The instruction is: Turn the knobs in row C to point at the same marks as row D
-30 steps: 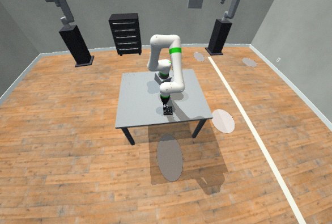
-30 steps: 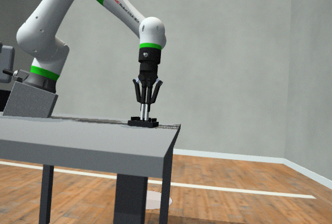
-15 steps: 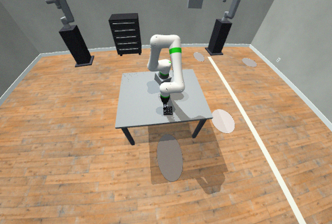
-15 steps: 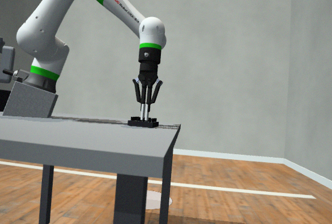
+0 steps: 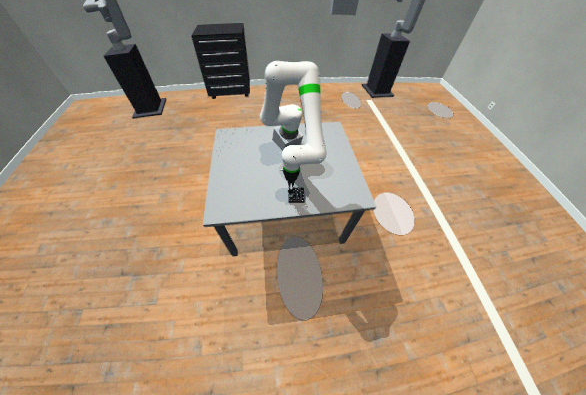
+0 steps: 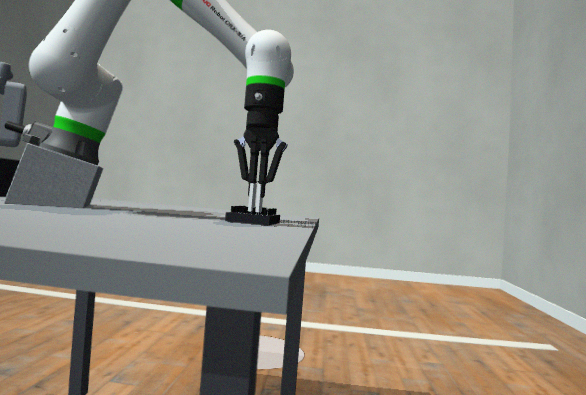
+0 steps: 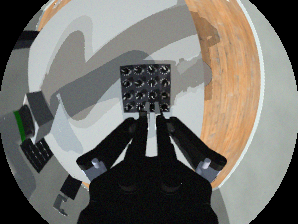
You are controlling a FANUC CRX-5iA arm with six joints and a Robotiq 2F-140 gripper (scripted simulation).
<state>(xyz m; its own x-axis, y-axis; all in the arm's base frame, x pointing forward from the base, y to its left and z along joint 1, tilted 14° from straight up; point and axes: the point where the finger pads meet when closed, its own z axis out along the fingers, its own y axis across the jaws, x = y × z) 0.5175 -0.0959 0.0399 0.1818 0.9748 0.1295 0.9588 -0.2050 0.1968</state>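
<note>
"How many knobs on the box (image 5: 297, 197) (image 6: 252, 218) (image 7: 145, 88)?"

"Sixteen, four rows of four. There's one box, flat on the one table (image 5: 240, 180) (image 6: 150, 240) (image 7: 50, 65), near its six o'clock edge in the top view."

"And arms?"

"Three: the white arm (image 5: 313, 115) (image 6: 215, 12) working here, plus two grey ones on black stands, at ten and one o'clock from the table in the top view. A single cabinet (image 5: 221, 60) with five drawers stands at eleven o'clock."

"Pale discs on the floor?"

"Four in the top view: two at one to two o'clock from the table, one at four, one at six."

"Now the gripper (image 5: 290, 191) (image 6: 255, 211) (image 7: 152, 107). How wide?"

"Narrow, nearly closed. Two fingers, pointing straight down, a slim gap between them. In the wrist view their tips are over the box's six o'clock row, just to the five o'clock side of its middle."

"Holding a knob?"

"Can't tell. The tips are down among the knobs, but they hide what's between them. Nor can I read where the lines point; they're too small."
</note>
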